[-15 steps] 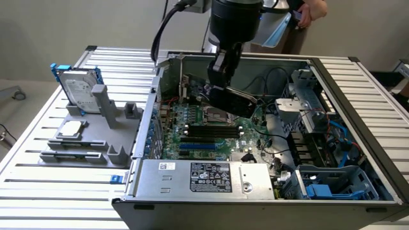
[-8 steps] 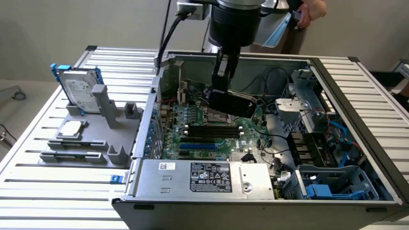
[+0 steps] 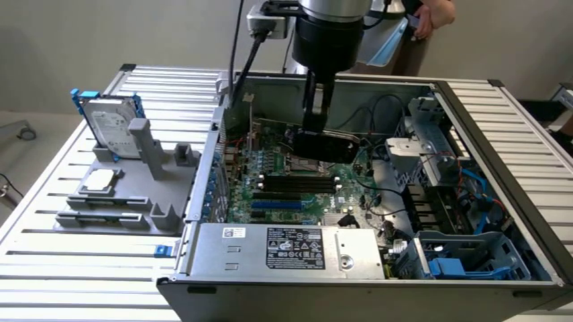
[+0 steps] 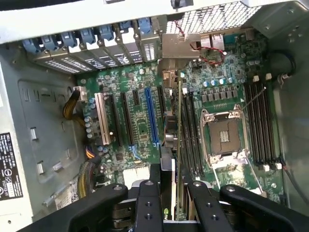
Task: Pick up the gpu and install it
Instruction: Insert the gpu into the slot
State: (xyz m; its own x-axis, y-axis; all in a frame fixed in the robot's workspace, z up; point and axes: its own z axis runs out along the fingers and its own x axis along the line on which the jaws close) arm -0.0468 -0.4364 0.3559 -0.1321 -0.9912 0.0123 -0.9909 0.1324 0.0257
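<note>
My gripper (image 3: 315,131) hangs inside the open computer case, shut on the gpu (image 3: 329,145), a black-faced card held above the green motherboard (image 3: 268,201). In the wrist view the gpu (image 4: 179,140) is seen edge-on between the two black fingers (image 4: 148,203), and its silver bracket (image 4: 181,48) points toward the case's rear slot covers. The card hovers between the blue expansion slot (image 4: 151,116) and the nearer bank of memory sticks (image 4: 190,130). It is clear of the board and sits in no slot.
Black memory sticks (image 3: 291,182) and an open CPU socket (image 4: 223,135) lie near the card. A power supply (image 3: 286,251) fills the case front. A grey fixture (image 3: 117,194) holds a blue-framed hard drive (image 3: 112,124) at the exterior view's left. A person's hands (image 3: 434,17) are behind the arm.
</note>
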